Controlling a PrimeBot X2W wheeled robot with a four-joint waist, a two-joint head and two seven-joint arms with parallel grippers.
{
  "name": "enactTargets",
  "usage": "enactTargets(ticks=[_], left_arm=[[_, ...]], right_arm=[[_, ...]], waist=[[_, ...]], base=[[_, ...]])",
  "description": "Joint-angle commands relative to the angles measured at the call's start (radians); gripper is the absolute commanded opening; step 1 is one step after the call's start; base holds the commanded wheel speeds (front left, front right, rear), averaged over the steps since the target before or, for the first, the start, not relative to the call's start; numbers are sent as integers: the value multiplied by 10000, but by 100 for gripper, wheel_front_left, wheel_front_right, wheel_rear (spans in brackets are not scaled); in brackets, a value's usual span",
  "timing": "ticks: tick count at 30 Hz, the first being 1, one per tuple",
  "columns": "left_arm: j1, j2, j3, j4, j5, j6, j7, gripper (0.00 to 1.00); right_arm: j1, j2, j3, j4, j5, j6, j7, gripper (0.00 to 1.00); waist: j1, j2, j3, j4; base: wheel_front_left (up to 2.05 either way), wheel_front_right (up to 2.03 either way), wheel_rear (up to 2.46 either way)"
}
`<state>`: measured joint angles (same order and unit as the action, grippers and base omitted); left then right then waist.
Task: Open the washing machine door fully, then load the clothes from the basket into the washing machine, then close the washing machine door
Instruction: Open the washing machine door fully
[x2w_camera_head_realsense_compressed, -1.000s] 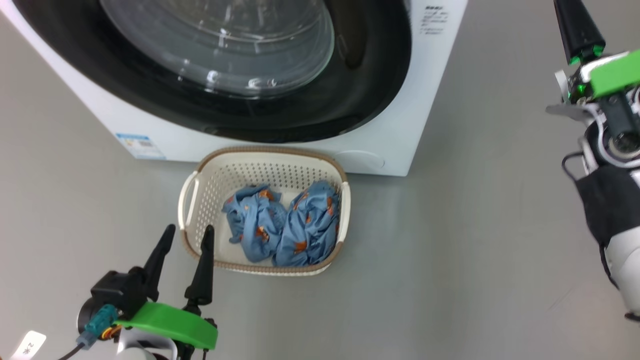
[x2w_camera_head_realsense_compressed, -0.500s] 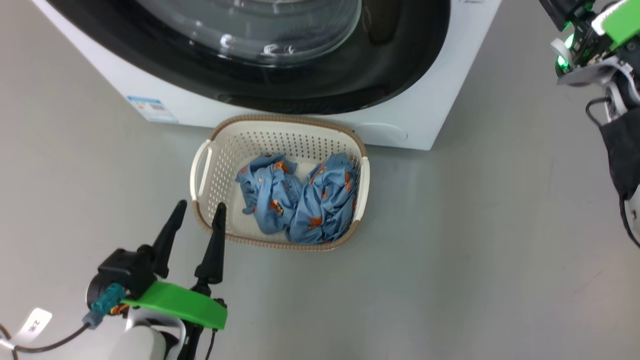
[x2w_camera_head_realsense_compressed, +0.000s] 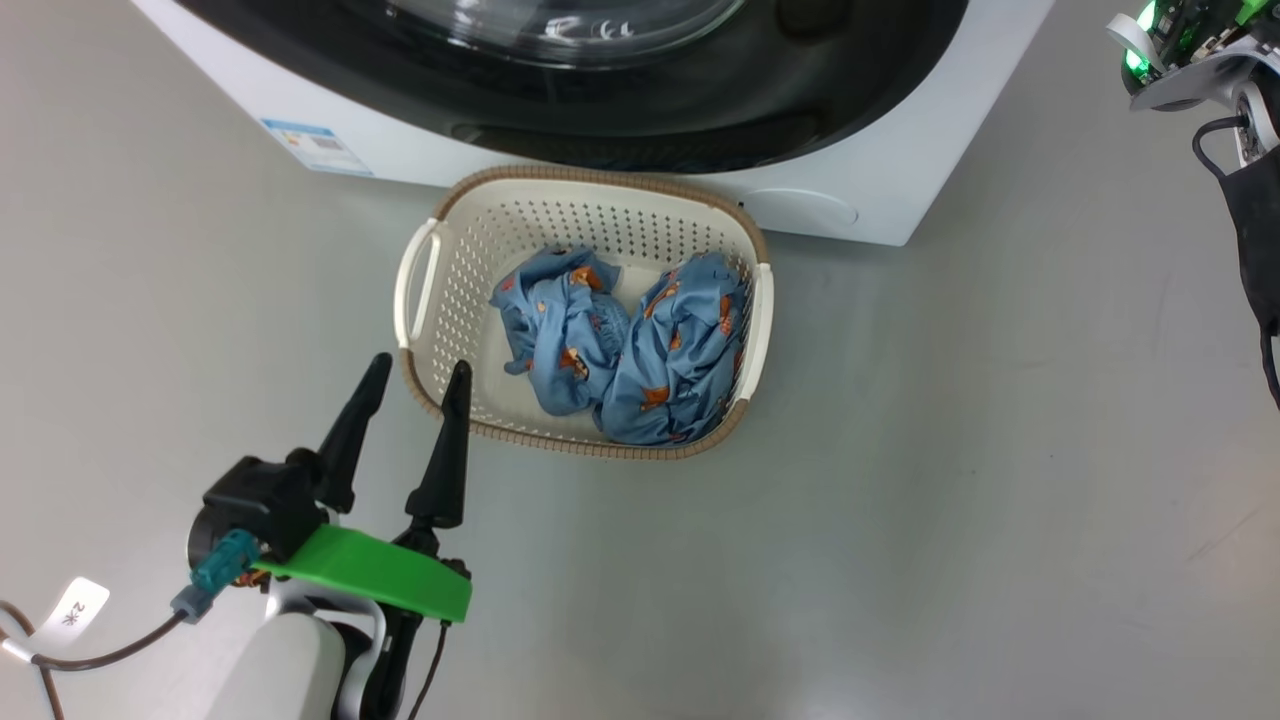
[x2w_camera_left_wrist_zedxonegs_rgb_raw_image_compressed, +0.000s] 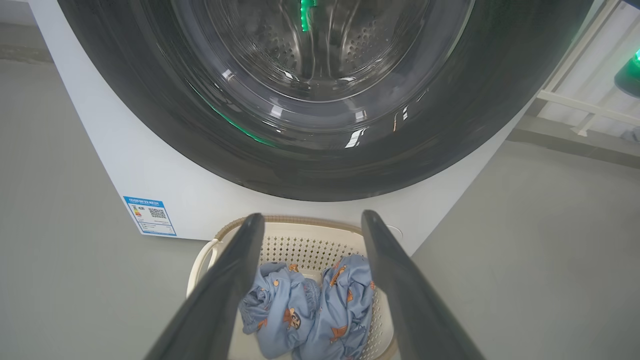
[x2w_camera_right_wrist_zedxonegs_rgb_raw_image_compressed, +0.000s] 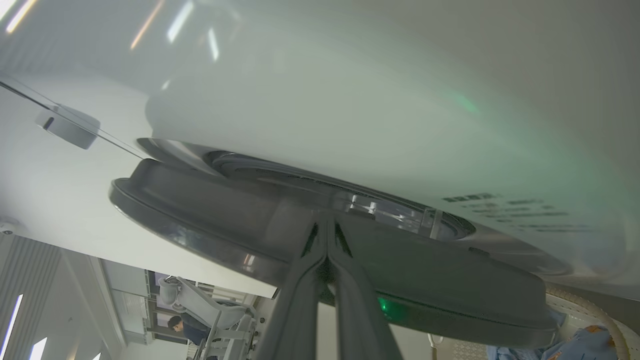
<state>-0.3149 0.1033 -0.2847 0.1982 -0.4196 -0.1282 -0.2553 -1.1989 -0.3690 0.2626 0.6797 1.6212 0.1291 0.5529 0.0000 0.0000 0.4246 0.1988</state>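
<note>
The washing machine (x2w_camera_head_realsense_compressed: 900, 180) stands at the top, with the black rim of its door (x2w_camera_head_realsense_compressed: 700, 110) and the glass window above it. On the floor in front of it sits the cream basket (x2w_camera_head_realsense_compressed: 415, 285), holding two light blue clothes (x2w_camera_head_realsense_compressed: 620, 345). My left gripper (x2w_camera_head_realsense_compressed: 420, 365) is open and empty beside the basket's near left corner. In the left wrist view the left gripper (x2w_camera_left_wrist_zedxonegs_rgb_raw_image_compressed: 312, 216) points over the basket (x2w_camera_left_wrist_zedxonegs_rgb_raw_image_compressed: 300, 245) at the door (x2w_camera_left_wrist_zedxonegs_rgb_raw_image_compressed: 320, 150). My right gripper (x2w_camera_right_wrist_zedxonegs_rgb_raw_image_compressed: 327, 222) is shut, its tips against the door's rim edge (x2w_camera_right_wrist_zedxonegs_rgb_raw_image_compressed: 210, 225) by the white front.
Grey floor surrounds the basket. A blue label (x2w_camera_head_realsense_compressed: 315, 147) marks the machine's lower left front. My right wrist (x2w_camera_head_realsense_compressed: 1190, 50) hangs at the upper right, beside the machine. A person (x2w_camera_right_wrist_zedxonegs_rgb_raw_image_compressed: 182, 327) sits far in the background of the right wrist view.
The head camera has moved, so the machine and basket sit higher and further right in the picture. My right wrist has moved lower and nearer the machine. The left gripper stays open.
</note>
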Motion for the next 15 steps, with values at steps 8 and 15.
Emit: enactTargets(ticks=[8,15], left_arm=[[-301,161,242,-264,-145,-25,-65,100],[-348,128,144,-282,-182,-25,-65,100]], right_arm=[[-135,220,165,-190,-293,16,-86,0],[-65,254,247,-253,-487,16,-184,0]], waist=[[0,0,271,156],[0,0,338,211]], base=[[0,0,0],[0,0,0]])
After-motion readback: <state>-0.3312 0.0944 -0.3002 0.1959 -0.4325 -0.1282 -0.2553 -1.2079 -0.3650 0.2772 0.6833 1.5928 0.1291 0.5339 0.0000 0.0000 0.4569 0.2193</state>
